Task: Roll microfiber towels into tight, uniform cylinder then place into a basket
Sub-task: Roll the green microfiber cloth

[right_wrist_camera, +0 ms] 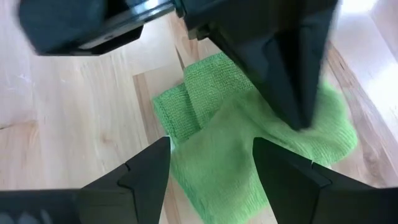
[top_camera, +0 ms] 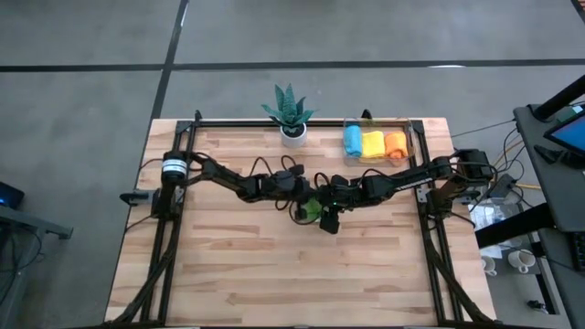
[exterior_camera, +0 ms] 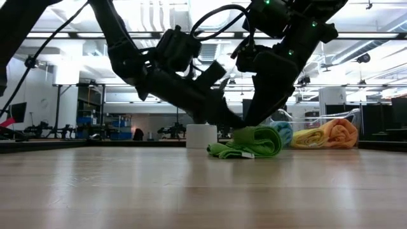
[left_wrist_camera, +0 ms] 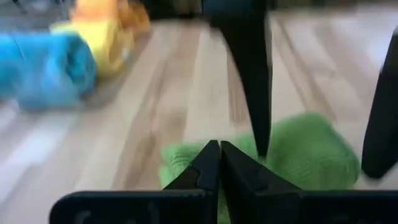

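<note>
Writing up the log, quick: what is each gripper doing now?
Left gripper: shut, at the green towel, holding nothing visible.
Right gripper: open over the green towel.

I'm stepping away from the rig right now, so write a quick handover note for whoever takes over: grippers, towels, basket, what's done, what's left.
Left gripper: fingers shut, tips at the green towel mid-table; whether they pinch cloth I cannot tell.
Right gripper: fingers open, straddling the same green towel from above.
Green towel: partly rolled, one end bunched into a roll, a loose flap lying flat on the table.
Basket: at the table's far right corner, holding three rolls side by side: blue, yellow, orange.
Done: three towels rolled and in the basket.
Left: finish rolling the green one tight, then place it in the basket.
</note>
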Robot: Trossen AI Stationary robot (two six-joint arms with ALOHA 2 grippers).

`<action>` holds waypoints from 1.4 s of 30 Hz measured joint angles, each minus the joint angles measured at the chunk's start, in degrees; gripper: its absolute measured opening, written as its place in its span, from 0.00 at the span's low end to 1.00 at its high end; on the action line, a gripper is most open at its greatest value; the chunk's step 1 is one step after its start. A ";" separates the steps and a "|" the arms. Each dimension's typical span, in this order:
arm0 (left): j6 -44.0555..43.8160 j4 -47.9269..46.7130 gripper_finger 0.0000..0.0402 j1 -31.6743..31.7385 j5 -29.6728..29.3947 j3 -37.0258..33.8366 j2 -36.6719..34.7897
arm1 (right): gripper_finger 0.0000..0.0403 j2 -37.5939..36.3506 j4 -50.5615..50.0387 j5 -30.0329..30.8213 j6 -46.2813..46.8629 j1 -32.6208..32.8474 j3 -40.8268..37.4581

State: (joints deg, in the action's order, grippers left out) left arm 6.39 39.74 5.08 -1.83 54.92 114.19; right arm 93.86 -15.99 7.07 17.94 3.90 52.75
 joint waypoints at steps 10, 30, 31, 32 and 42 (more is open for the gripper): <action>0.05 -6.43 0.00 -0.11 -2.69 -1.09 -0.34 | 0.56 0.00 -0.19 0.00 -1.35 0.00 0.00; 1.90 -8.76 0.00 -0.13 -5.14 -1.64 -0.56 | 0.47 -13.38 43.20 3.26 -12.25 0.70 -26.53; 1.90 -8.76 0.00 -0.13 -5.14 -1.62 -0.57 | 0.46 -13.07 48.61 3.28 -13.51 0.70 -28.34; 1.90 -8.78 0.00 -0.13 -5.14 -1.62 -0.57 | 0.46 -12.34 53.76 3.38 -14.67 0.63 -29.97; 1.88 -8.67 0.00 -0.13 -5.14 -1.57 -0.59 | 0.23 5.27 70.80 3.45 -19.87 -0.53 -30.94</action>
State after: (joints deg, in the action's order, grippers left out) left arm 8.27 31.07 4.95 -6.96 53.34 113.60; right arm 99.14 54.81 10.52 -1.93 3.37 21.81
